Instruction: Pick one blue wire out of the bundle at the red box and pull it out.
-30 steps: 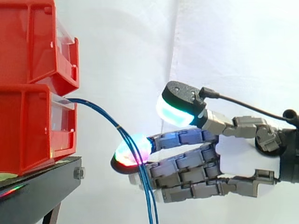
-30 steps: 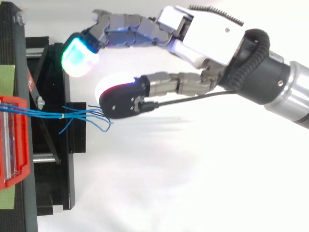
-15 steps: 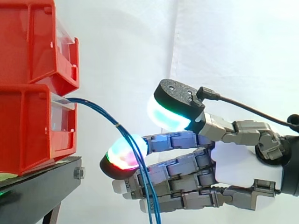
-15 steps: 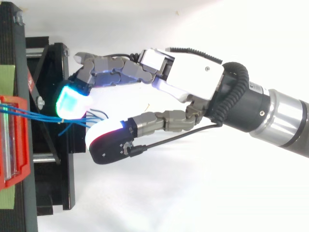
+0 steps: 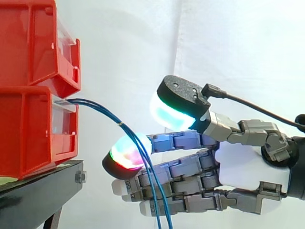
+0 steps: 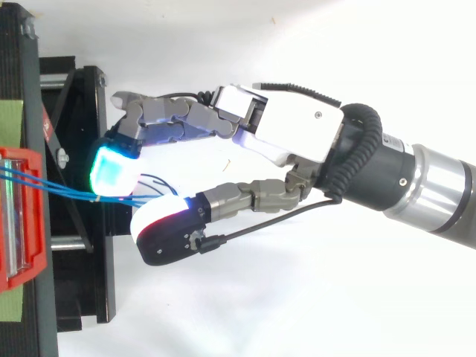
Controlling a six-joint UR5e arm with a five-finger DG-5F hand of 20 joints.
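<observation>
Far left: two red bins stacked, upper bin (image 5: 33, 43) on lower bin (image 5: 28, 129), both on a black stand (image 5: 38, 191) before a white curtain (image 5: 143, 47). Bundle of blue wires (image 5: 102, 114): comes out of the front of the lower bin, arches rightward and down, and is tied by a thin pale band (image 5: 121, 124) just left of the hand; below the band the strands hang loose and fan apart. Hand (image 5: 243, 167): enters from the right with its fingers stretched out nearly straight toward the bins. One of the fingertips (image 5: 125, 155), glowing green and magenta, lies against the wires. The thumb pad (image 5: 171, 112), glowing cyan, is raised well apart from it. From above, the bundle runs between that fingertip and the thumb. The hand is open and nothing is pinched.
</observation>
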